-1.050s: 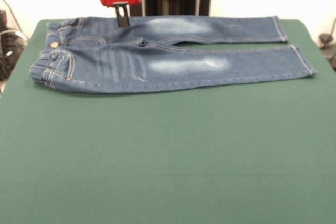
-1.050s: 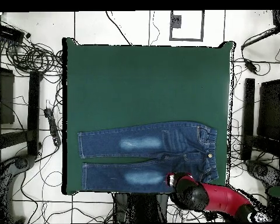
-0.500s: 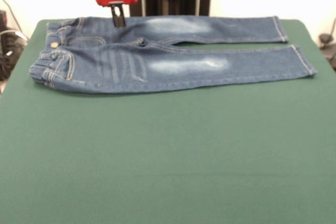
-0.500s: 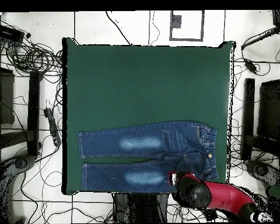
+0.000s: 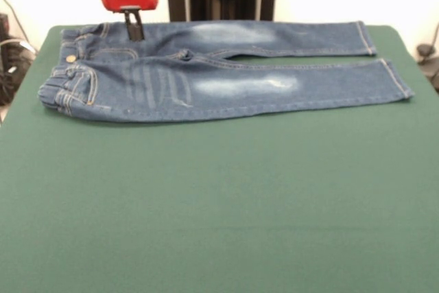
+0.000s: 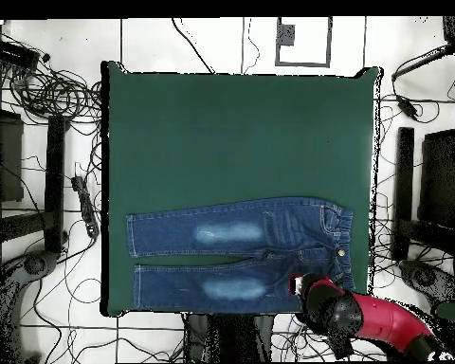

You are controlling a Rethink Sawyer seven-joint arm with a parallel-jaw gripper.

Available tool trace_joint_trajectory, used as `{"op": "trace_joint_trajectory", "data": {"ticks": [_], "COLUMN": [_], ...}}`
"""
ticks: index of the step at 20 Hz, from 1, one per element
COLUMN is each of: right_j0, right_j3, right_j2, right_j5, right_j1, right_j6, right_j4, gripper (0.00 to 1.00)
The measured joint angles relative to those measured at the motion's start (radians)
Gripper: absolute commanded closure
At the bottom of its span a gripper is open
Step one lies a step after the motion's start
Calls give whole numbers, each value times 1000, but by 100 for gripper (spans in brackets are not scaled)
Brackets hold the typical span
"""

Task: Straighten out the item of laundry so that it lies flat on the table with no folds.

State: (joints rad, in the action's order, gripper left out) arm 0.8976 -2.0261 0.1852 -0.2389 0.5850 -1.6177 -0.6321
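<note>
**One pair of jeans, spread out along the surface's edge**

One small pair of blue denim jeans (image 5: pixel 219 73) spread lengthwise on the dark green surface (image 5: pixel 219 204), close to one long edge. Two legs side by side, parted by a thin wedge of green below the crotch, cuffs at the right in the front view. Pale faded patches on both thighs. Waistband bunched and slightly rumpled, with a brass button (image 5: pixel 70 58) showing. Legs flat and smooth otherwise. Red and black arm reaching in over the hip end, hand (image 5: pixel 134 29) pointing down over the upper leg near the waistband. Hand's fingers pressed together into one dark stem, pinching no cloth. Contact with the denim: cannot tell.
</note>
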Motion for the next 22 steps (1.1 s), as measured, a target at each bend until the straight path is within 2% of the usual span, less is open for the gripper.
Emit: {"op": "trace_joint_trajectory", "data": {"ticks": [7, 14, 22], "right_j0": [0, -27, 26], "right_j3": [51, 114, 121], "right_j2": [6, 12, 69], "right_j5": [-33, -58, -128], "right_j1": [-25, -75, -78], "right_j6": [0, 0, 0], "right_j4": [-7, -62, -63], "gripper": [100, 100, 100]}}
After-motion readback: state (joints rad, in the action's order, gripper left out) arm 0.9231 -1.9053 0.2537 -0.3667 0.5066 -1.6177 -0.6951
